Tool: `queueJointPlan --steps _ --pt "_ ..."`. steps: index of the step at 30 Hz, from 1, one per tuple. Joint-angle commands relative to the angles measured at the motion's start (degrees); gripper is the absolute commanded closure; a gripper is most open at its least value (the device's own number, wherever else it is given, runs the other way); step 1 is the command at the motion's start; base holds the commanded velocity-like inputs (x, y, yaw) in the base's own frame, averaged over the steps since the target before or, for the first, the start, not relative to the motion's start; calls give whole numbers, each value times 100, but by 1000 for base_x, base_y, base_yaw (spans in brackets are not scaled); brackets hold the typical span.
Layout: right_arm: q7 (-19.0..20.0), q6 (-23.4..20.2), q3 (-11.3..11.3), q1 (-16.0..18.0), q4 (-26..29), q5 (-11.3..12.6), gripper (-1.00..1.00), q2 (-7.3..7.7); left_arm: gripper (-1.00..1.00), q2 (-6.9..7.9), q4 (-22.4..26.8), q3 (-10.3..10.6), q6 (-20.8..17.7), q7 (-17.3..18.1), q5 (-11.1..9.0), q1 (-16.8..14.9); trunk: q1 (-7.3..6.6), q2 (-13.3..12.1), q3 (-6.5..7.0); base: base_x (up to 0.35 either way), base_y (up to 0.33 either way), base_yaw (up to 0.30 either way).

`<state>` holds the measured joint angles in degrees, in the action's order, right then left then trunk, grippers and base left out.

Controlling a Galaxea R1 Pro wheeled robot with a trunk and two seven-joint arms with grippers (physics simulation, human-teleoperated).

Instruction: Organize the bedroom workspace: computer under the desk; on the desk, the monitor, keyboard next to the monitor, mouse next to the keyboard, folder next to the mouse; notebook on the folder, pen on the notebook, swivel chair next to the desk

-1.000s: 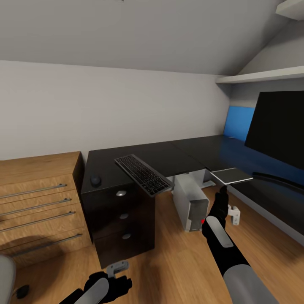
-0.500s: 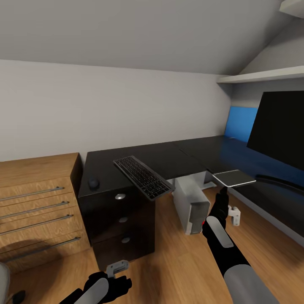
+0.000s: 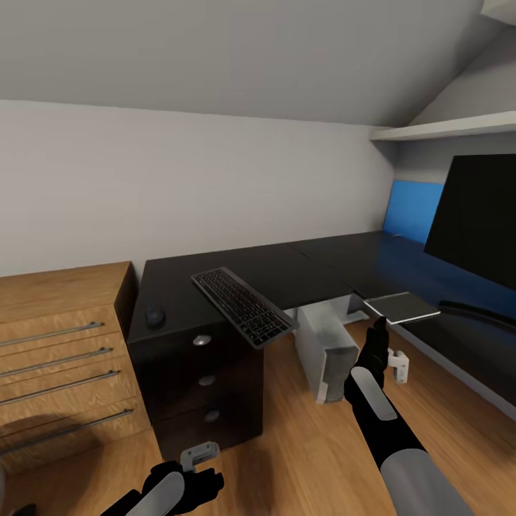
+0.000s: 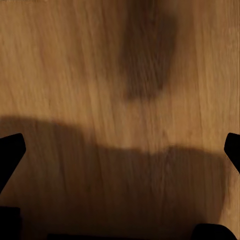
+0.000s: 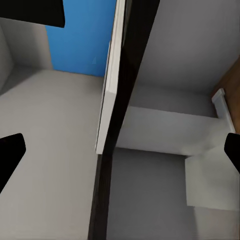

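The long L-shaped glossy black desk (image 3: 287,269) runs from the centre of the head view toward three o'clock, with a bright blue wall panel (image 3: 412,208) behind its far end. On its near wing a slim black keyboard with a dark grey frame (image 3: 244,306) lies aslant, its near end jutting past the desk's front edge above the dark drawers with round silver knobs (image 3: 203,340). A small rounded black mouse (image 3: 155,316) sits at nine o'clock from the keyboard, well apart from it, close to the desk's edge by the light-wood drawer unit with metal bar handles (image 3: 61,344). The small grey tower computer (image 3: 326,351) stands on the light wooden floor (image 3: 301,451) under the desk, at five o'clock from the keyboard.

At three o'clock the wide flat black monitor (image 3: 480,218) stands on the desk's far wing.

The right gripper (image 3: 378,324) points up at the centre-right, its tip touching the underside of a thin dark-covered rectangular notebook with white page edges (image 3: 401,307), which lies flat just above it, beside the desk edge. In the right wrist view the notebook (image 5: 112,100) shows edge-on between the two dark fingers (image 5: 10,155), which stand wide apart.

The left gripper (image 3: 199,453) hangs low at six o'clock over the floor; its wrist view shows bare floorboards (image 4: 120,100) between widely spread fingers (image 4: 10,150), holding nothing.
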<state>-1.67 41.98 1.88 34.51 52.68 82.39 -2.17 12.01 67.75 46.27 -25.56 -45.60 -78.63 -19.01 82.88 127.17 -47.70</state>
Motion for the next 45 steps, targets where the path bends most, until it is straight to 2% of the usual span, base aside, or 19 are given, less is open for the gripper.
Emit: queueJointPlan --steps 1,38,45 --pt "-17 27 14 5 4 14 -100 3 -100 4 5 13 -3 -37 -29 -7 1 3 -6 199 0 0" --pt "-21 40 10 10 5 10 -100 80 -100 -7 -179 22 -10 -33 -30 -8 1 3 -6 53 0 0" --pt "-2 79 6 12 5 6 -100 146 -100 -10 -183 23 -11 -33 -30 -7 1 3 -6 1 0 0"
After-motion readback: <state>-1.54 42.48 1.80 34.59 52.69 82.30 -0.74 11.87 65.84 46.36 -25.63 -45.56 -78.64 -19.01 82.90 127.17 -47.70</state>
